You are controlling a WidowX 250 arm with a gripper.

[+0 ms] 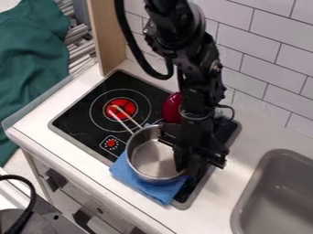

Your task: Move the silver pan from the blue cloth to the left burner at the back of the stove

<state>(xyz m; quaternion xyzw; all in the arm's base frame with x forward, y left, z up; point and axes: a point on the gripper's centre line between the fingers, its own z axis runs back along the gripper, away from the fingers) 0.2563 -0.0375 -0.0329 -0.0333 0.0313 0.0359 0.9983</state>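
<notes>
Over the right side of a metal saucepan (151, 157), the black gripper (172, 148) hangs down with its fingers nearly closed. Its body covers part of the pan's right rim, and whether it touches the rim cannot be seen. The pan stands upright, its handle pointing to the upper left over the red-lit burner. Under and beside the pan lies a blue cloth (137, 178), spread across the stove's front edge. A dark red object (172, 109) stands just behind and left of the gripper, partly hidden by the arm.
The black stove top (79, 119) is set in a white counter (235, 183). At the right is a grey sink (276, 201). A tiled wall (260, 68) runs behind, with a wooden panel (108, 34) at the upper left. Green fabric (30, 64) lies beyond the counter's left side.
</notes>
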